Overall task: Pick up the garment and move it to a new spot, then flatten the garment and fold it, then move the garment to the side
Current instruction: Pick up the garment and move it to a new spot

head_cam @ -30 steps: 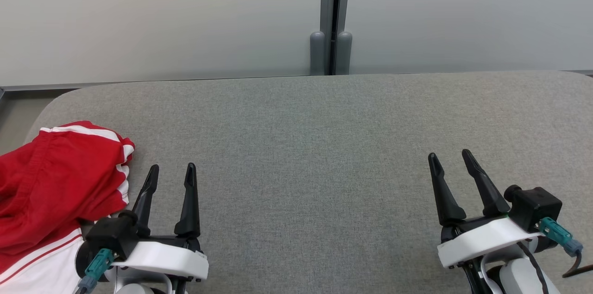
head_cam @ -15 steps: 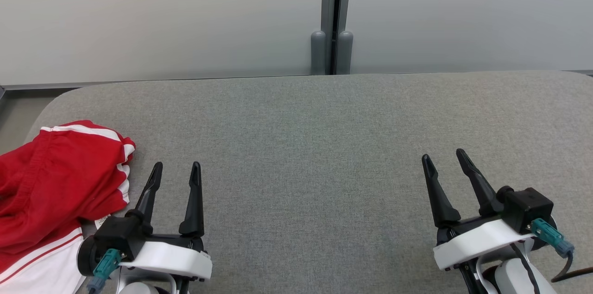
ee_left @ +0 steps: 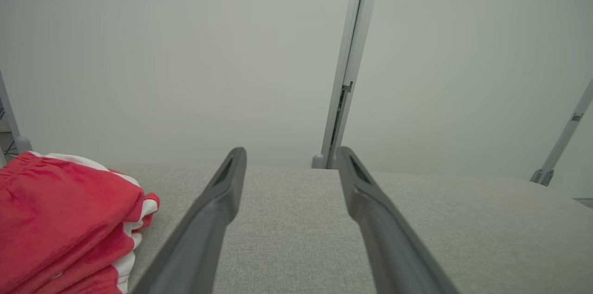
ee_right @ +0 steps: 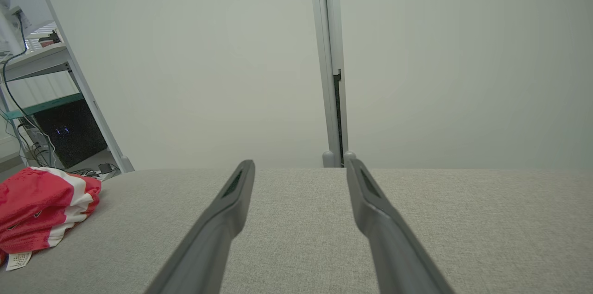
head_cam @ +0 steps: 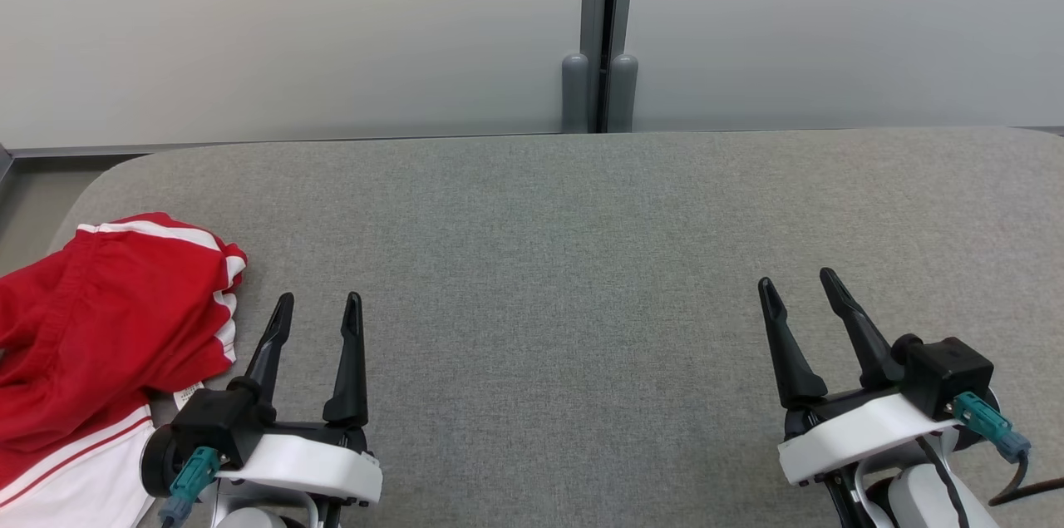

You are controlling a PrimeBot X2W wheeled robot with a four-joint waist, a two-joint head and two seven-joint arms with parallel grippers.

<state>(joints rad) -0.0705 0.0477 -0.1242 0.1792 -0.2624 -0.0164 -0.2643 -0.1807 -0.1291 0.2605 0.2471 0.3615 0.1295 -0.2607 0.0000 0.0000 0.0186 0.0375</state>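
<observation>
The garment point(head_cam: 91, 337) is red with white stripes and lies folded in a low heap at the left end of the grey padded table point(head_cam: 565, 245). It also appears low on the left in the left wrist view as the garment point(ee_left: 60, 220) and far left in the right wrist view as the garment point(ee_right: 41, 208). My left gripper point(head_cam: 320, 305) stands open just right of the heap, not touching it, with nothing between its fingers. Far to the right my right gripper point(head_cam: 798, 283) is open and empty above bare table.
Pale partition panels with a grey post point(head_cam: 600, 29) stand behind the table's far edge. The table's rounded left corner point(head_cam: 91, 179) lies just beyond the garment. A shelf with cables and a dark box point(ee_right: 60, 132) stands past the left end.
The right gripper has shifted slightly: a little left and forward. The picture has drifted slightly, so the camera moved. The garment stays put.
</observation>
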